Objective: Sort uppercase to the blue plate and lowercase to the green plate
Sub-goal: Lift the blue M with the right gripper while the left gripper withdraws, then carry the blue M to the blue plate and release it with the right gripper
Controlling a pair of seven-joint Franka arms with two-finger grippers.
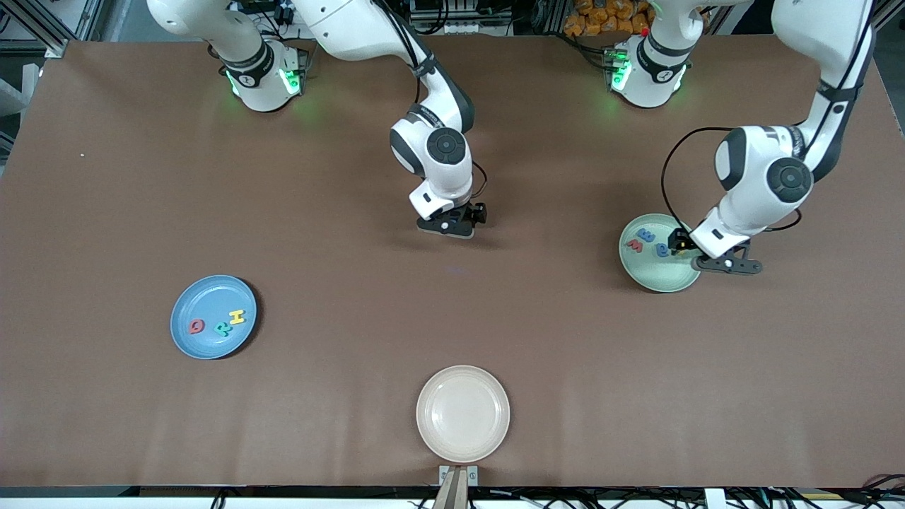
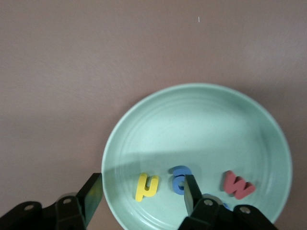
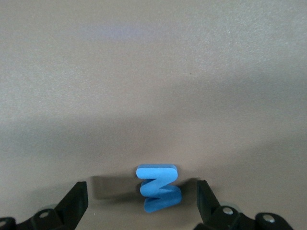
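While our left end effector [image 2: 143, 196] gapes over the pale mint-green round plate [image 1: 640, 272], straddling the small yellow foam letter [image 2: 146, 186], our right end effector [image 3: 141, 201] waits with fingers spread around the upright blue foam letter [image 3: 158, 188].

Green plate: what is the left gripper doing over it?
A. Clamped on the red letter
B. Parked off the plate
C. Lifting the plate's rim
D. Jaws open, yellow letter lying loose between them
D. The left gripper stands open over the green plate, with the yellow letter lying free on it.
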